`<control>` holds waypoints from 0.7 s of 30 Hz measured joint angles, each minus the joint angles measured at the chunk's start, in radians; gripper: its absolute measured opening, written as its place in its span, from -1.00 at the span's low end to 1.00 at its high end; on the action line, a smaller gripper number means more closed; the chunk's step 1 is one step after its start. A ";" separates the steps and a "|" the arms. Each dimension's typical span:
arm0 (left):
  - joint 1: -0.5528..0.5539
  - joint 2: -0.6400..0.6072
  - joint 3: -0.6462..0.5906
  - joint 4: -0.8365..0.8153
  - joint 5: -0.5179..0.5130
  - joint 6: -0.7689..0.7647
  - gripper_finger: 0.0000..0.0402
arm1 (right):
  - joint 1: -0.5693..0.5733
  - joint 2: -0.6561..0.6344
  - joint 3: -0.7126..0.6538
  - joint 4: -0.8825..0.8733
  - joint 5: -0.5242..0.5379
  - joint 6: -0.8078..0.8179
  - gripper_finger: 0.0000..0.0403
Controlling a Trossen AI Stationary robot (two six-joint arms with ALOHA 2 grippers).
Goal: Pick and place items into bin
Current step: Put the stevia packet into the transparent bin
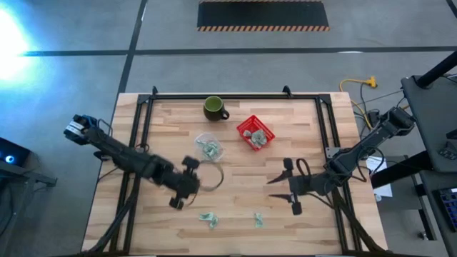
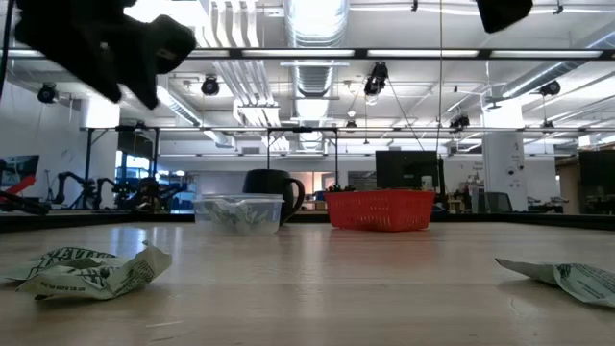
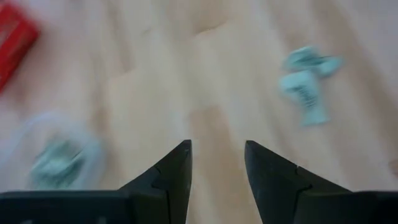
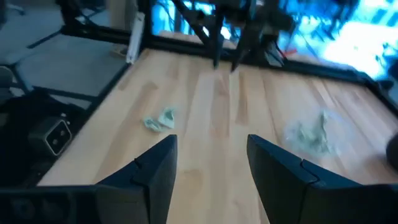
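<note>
Fingers of left gripper (image 1: 191,183) and right gripper (image 1: 288,189) spread, empty, above bare table (image 1: 243,171).

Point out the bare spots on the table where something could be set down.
Free: the table's strip right of the red basket, and the corner left of the mug. Crowded: the middle, where the clear container, left gripper and right gripper sit, and the front edge holding two wrappers.
</note>
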 joint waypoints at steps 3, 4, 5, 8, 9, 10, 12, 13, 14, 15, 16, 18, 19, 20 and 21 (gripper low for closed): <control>-0.082 -0.008 -0.095 0.168 0.001 -0.008 -0.35 | 0.000 0.012 0.006 0.031 -0.015 -0.056 -0.08; -0.103 -0.007 -0.118 0.219 0.001 -0.020 -0.35 | 0.000 0.013 0.012 0.029 -0.015 -0.057 -0.08; -0.121 -0.001 -0.138 0.258 0.001 -0.028 -0.35 | 0.000 0.013 0.015 0.028 -0.015 -0.054 -0.08; -0.163 0.031 -0.184 0.347 -0.001 -0.059 -0.35 | 0.000 0.011 0.020 0.028 -0.014 -0.043 -0.08; -0.171 0.045 -0.194 0.371 -0.004 -0.071 -0.35 | 0.000 0.011 0.020 0.026 -0.015 -0.043 -0.08; -0.177 0.061 -0.196 0.395 -0.006 -0.077 -0.35 | 0.000 0.011 0.020 0.026 -0.015 -0.043 -0.08; -0.185 0.101 -0.195 0.434 -0.026 -0.098 -0.34 | 0.000 0.011 0.020 0.026 -0.014 -0.042 -0.08; -0.185 0.121 -0.195 0.450 -0.029 -0.102 -0.34 | 0.000 0.011 0.020 0.025 -0.015 -0.042 -0.08; -0.185 0.143 -0.196 0.465 -0.030 -0.104 -0.34 | 0.000 0.011 0.020 0.024 -0.015 -0.042 -0.08; -0.185 0.163 -0.195 0.482 -0.030 -0.106 -0.34 | 0.000 0.011 0.020 0.024 -0.014 -0.041 -0.08; -0.185 0.182 -0.194 0.493 -0.029 -0.110 -0.34 | 0.000 0.011 0.020 0.024 -0.015 -0.038 -0.08; -0.185 0.220 -0.186 0.491 -0.029 -0.135 -0.34 | 0.000 0.011 0.020 0.023 -0.015 -0.034 -0.08; -0.185 0.235 -0.182 0.491 -0.027 -0.152 -0.34 | 0.000 0.011 0.020 0.022 -0.015 -0.034 -0.08; -0.185 0.248 -0.178 0.491 -0.026 -0.163 -0.34 | 0.000 0.011 0.020 0.022 -0.014 -0.034 -0.08; -0.185 0.258 -0.175 0.491 -0.025 -0.179 -0.34 | 0.000 0.011 0.020 0.022 -0.015 -0.034 -0.08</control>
